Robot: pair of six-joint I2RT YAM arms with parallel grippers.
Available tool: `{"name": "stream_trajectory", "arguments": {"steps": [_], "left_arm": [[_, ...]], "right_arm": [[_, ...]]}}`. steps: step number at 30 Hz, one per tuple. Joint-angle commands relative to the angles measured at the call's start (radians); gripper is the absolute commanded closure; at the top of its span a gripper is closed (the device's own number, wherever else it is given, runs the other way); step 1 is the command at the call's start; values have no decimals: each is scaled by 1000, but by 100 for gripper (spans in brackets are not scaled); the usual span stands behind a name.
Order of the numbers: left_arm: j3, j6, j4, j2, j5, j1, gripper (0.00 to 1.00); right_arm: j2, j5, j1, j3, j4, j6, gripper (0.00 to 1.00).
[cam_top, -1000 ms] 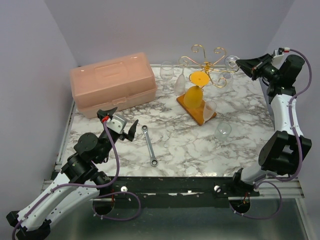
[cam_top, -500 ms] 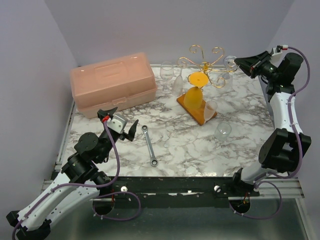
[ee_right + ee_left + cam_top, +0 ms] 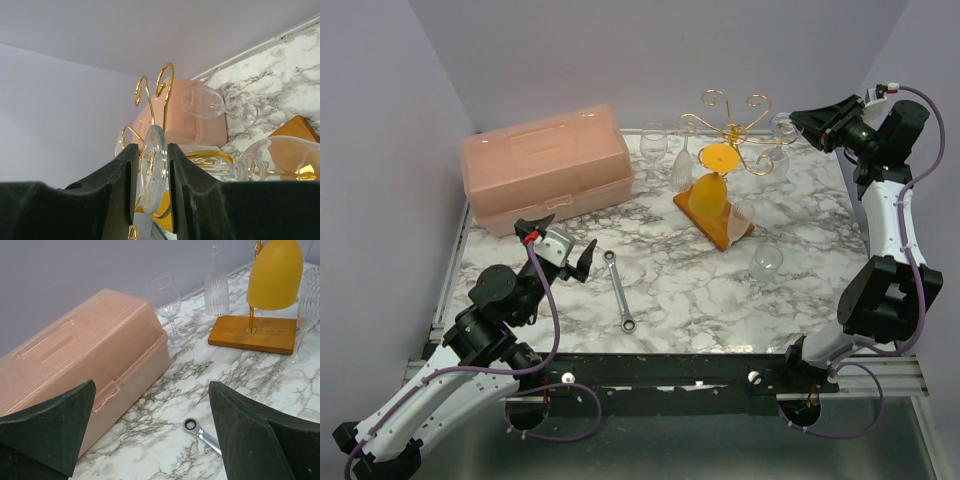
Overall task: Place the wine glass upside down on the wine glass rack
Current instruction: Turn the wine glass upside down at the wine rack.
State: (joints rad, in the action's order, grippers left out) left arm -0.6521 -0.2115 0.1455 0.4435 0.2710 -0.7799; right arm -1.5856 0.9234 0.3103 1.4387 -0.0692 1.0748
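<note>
The wine glass (image 3: 778, 150) hangs upside down from a right-hand arm of the gold wine glass rack (image 3: 725, 130), its round foot (image 3: 153, 167) up by the curls. My right gripper (image 3: 798, 120) is at that foot. Its jaws (image 3: 152, 146) stand slightly apart on either side of the disc, a thin gap showing on the left. The rack's gold scrolls (image 3: 167, 90) rise just behind. My left gripper (image 3: 563, 238) hovers wide open and empty over the near left of the table, far from the rack, whose wooden base (image 3: 252, 334) shows in its wrist view.
A pink toolbox (image 3: 545, 165) fills the back left. A wrench (image 3: 620, 290) lies mid-table. A yellow glass (image 3: 708, 195) hangs on the rack. A clear glass (image 3: 653, 145) stands and a ribbed one (image 3: 680, 170) sits nearby. Another glass (image 3: 766, 260) lies right of the base.
My right gripper's jaws have parted around the glass foot and the arm has shifted slightly at the rack. The left arm has not moved.
</note>
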Motion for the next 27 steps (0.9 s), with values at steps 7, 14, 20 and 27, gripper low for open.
{"name": "stream_trajectory", "arguments": {"steps": [7, 14, 20, 27], "left_arm": [[5, 14, -5, -5, -32, 7, 2], [5, 14, -4, -8, -33, 7, 2], [5, 14, -4, -6, -35, 7, 1], [5, 14, -4, -10, -35, 7, 2]], "right_arm": [[-26, -13, -5, 50, 19, -36, 55], [-24, -16, -5, 56, 26, -50, 47], [-17, -19, -5, 63, 26, -57, 46], [6, -43, -5, 69, 44, -88, 46]]}}
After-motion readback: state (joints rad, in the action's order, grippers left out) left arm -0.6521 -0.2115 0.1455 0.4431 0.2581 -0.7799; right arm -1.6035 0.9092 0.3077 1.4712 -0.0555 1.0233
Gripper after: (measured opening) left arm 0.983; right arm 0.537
